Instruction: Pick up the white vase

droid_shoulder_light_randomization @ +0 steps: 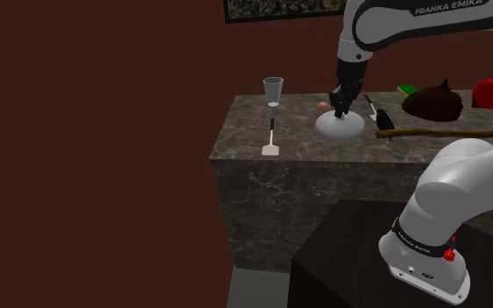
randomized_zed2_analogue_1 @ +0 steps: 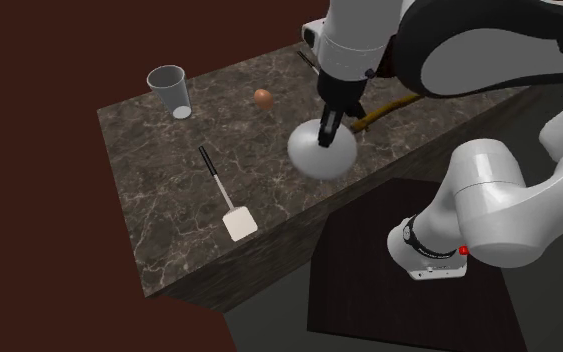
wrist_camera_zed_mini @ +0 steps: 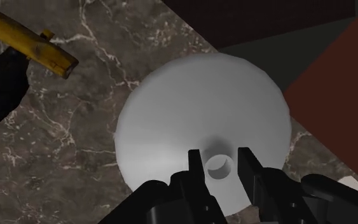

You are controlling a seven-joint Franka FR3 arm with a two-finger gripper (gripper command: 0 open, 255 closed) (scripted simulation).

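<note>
We are at the grasp step. The white vase (droid_shoulder_light_randomization: 341, 129) (randomized_zed2_analogue_1: 309, 160) (wrist_camera_zed_mini: 190, 121) sits on the marble counter (droid_shoulder_light_randomization: 253, 144) (randomized_zed2_analogue_1: 169, 180), right of centre in the shoulder view's upper half and just above centre in the second exterior view. The gripper (droid_shoulder_light_randomization: 339, 109) (randomized_zed2_analogue_1: 326, 135) (wrist_camera_zed_mini: 220, 154) hangs over it, its 2 fingers (wrist_camera_zed_mini: 196, 173) apart, flanking the narrow neck closely without clamping it, as far as we see. Next, we judge, they must close on that neck, then lift straight up.

a dark marbled counter (randomized_zed2_analogue_1: 159, 190) carries a clear glass (randomized_zed2_analogue_1: 169, 91) at one corner, a small brown ball (randomized_zed2_analogue_1: 263, 97) near it and a spatula (randomized_zed2_analogue_1: 226, 196) lying flat. the white vase (randomized_zed2_analogue_1: 309, 158) sits near the edge. beside it lie a yellow-brown stick (droid_shoulder_light_randomization: 446, 132), a dark brown lump (droid_shoulder_light_randomization: 434, 102) and a red object (droid_shoulder_light_randomization: 492, 91).
</note>
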